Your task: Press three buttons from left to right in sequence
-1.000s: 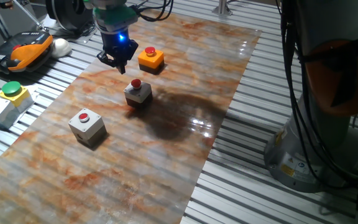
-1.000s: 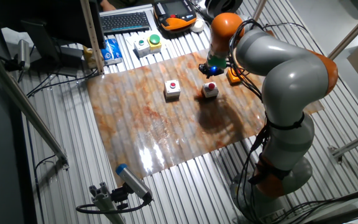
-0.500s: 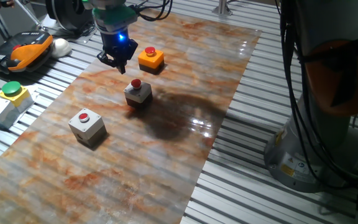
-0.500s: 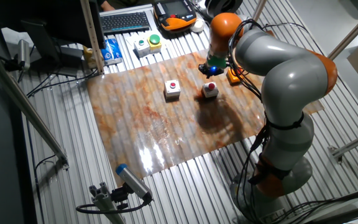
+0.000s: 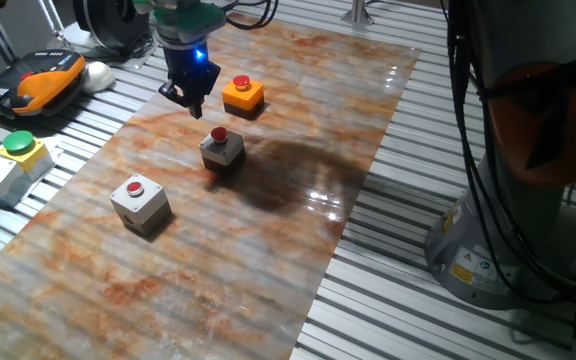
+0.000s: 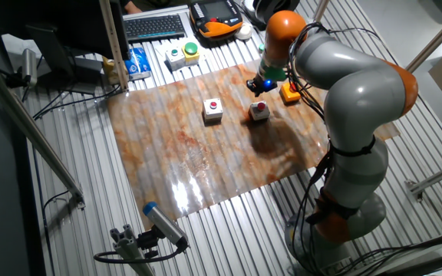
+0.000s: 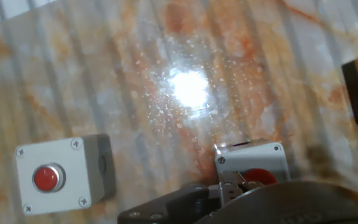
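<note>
At the same height as before, the gripper (image 5: 190, 98) hangs upper left of the middle button (image 5: 219, 134), its finger state unreadable.

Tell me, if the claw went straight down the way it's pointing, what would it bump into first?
Probably the middle grey button box. The claw points down at the middle grey button box, not at the orange button box. Depth is hard to judge, so it might only graze the middle box.

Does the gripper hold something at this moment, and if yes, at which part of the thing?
Nothing is held. The gripper hangs in the air above the mat, apart from the middle button box and the orange button box. Whether its fingers are open cannot be told.
</note>
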You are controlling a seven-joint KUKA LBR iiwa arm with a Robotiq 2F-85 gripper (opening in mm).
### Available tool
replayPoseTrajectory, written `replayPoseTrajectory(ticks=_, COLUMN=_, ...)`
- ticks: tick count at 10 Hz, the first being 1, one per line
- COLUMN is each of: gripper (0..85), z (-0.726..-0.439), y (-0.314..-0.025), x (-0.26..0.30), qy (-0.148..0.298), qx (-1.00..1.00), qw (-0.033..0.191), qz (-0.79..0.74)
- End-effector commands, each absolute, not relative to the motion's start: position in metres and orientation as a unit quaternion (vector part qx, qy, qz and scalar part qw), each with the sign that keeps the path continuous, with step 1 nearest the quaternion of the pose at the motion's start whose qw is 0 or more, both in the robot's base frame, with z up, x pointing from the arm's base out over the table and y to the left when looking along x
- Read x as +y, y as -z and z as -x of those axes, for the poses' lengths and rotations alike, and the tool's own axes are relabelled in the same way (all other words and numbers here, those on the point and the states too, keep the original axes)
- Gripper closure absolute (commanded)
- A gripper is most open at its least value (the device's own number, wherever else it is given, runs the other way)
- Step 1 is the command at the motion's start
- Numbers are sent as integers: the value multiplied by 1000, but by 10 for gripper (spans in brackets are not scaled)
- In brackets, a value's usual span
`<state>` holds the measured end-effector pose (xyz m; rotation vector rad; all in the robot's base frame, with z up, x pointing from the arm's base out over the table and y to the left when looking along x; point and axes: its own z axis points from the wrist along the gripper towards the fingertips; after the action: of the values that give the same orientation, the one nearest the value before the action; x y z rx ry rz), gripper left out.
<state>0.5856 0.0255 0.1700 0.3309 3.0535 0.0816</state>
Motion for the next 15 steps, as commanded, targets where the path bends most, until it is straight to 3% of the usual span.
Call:
replayPoseTrajectory(ticks=1, gripper=850, z=-586, y=-170, x=26, qy=-26, qx=994, qw=39, qz=-100)
replayPoseTrajectory(ticks=10, gripper=850, z=-586, y=-170, x=26, qy=-40, qx=995, qw=48, qz=-82)
replayPoseTrajectory(ticks=15, gripper=850, z=-587, y=-168, x=25, qy=-45, qx=994, qw=34, qz=-94)
